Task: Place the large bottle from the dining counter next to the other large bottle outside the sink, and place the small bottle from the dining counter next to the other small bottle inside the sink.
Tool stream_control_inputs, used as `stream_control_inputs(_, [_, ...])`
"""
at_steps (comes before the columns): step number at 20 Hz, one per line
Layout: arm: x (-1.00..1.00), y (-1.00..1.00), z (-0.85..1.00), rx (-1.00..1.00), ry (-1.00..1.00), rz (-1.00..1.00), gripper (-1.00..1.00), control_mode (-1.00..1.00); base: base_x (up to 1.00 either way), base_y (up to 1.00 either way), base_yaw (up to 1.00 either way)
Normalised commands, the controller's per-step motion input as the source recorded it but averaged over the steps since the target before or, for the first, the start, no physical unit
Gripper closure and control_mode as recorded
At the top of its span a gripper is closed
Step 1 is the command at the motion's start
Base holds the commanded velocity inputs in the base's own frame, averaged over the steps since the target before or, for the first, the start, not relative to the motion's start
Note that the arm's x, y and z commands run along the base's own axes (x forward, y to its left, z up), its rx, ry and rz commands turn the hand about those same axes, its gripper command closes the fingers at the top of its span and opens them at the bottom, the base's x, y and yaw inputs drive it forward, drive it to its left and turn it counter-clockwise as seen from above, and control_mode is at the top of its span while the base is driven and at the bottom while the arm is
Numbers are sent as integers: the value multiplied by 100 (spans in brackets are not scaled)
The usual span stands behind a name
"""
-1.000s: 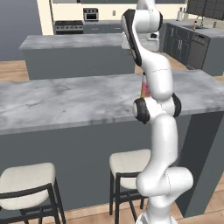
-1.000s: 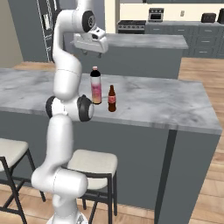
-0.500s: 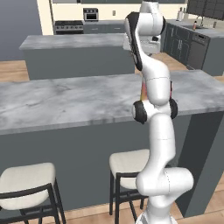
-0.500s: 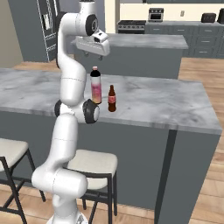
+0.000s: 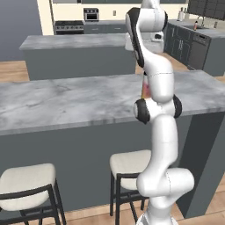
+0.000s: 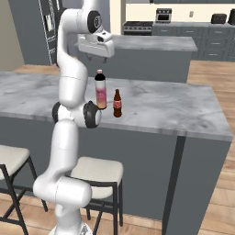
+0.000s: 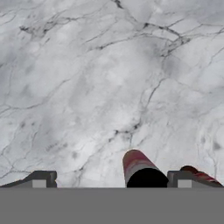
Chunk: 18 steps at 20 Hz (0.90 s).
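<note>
At the middle of the right base view, on the long grey-white veined marble dining counter (image 6: 174,110), two bottles upright and just beside each other: the tall pink bottle fading to orange at its base, with dark cap (image 6: 100,90), and to its right the small dark-brown cola bottle with red label and red cap (image 6: 117,103). Above them, in the upper left of that frame, the white two-finger gripper (image 6: 97,51), well clear of both caps. In the hand view, looking straight down on the marble: dark cap of the tall bottle (image 7: 144,175) at bottom centre, between the two finger tips, and the red label of the small bottle (image 7: 199,175) at bottom right. Jaws spread fully wide, nothing held.

Judged as the first step, approach to the large bottle; neither bottle yet taken from the counter. Next move probably asks for a straight descent around the tall bottle, keeping the right finger away from the small bottle so close by, then closing before any lift
</note>
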Motion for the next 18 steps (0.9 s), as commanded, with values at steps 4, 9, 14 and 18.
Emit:
stream_control_inputs(4, [0, 0, 13, -1, 8, 8, -100, -100, 0, 0, 0])
stream_control_inputs(9, [0, 0, -13, 0, -8, 13, -100, -100, 0, 0, 0])
stream_control_inputs(14, [-39, 0, 0, 0, -12, 17, -100, -100, 0, 0, 0])
stream_control_inputs(18, [-61, 0, 0, 0, -11, 11, -100, -100, 0, 0, 0])
